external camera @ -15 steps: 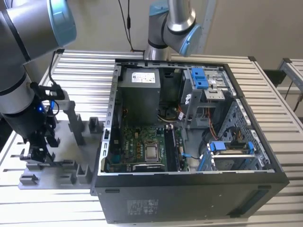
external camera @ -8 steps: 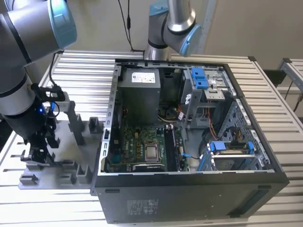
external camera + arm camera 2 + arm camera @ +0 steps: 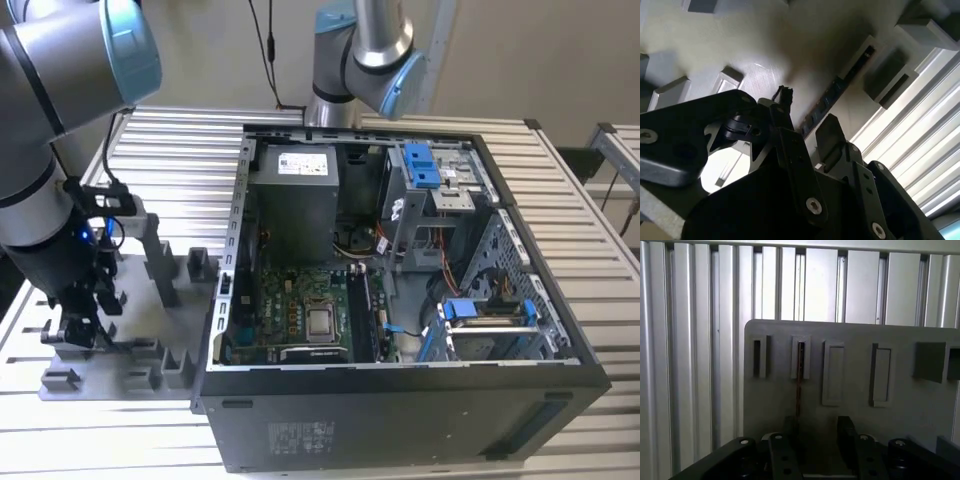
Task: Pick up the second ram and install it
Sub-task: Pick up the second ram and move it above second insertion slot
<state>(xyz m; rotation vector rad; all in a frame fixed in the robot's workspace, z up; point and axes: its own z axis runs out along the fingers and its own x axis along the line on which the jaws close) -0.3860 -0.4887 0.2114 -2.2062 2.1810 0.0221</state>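
Second ram [image 3: 799, 380]: thin dark stick standing on its long edge, far end seated in a light-grey holder slot [image 3: 800, 357] on the grey fixture plate [image 3: 770, 405]. In the second wrist view the same stick [image 3: 840, 85] shows its flat face, a long dark strip with a row of small black chips.

My claw [image 3: 818, 423] is spread wide and gripping nothing. The ram's near end runs into the gap, close along one finger [image 3: 791, 425]; I cannot tell whether they touch. The other finger [image 3: 845, 425] stands apart from the stick.

In the exterior view the arm drops in at the exterior view's left, wrist pointing down, with the claw [image 3: 82, 335] low over the plate [image 3: 120, 382]. The plate lies on the ribbed metal worktop [image 3: 180, 180], just beside the open PC case [image 3: 400, 425], which has a green motherboard [image 3: 290, 310] inside.

Counts: one ram stick, two claw fingers, four raised slot holders in a row in the first wrist view, then one darker block [image 3: 930, 360], one plate, one case.
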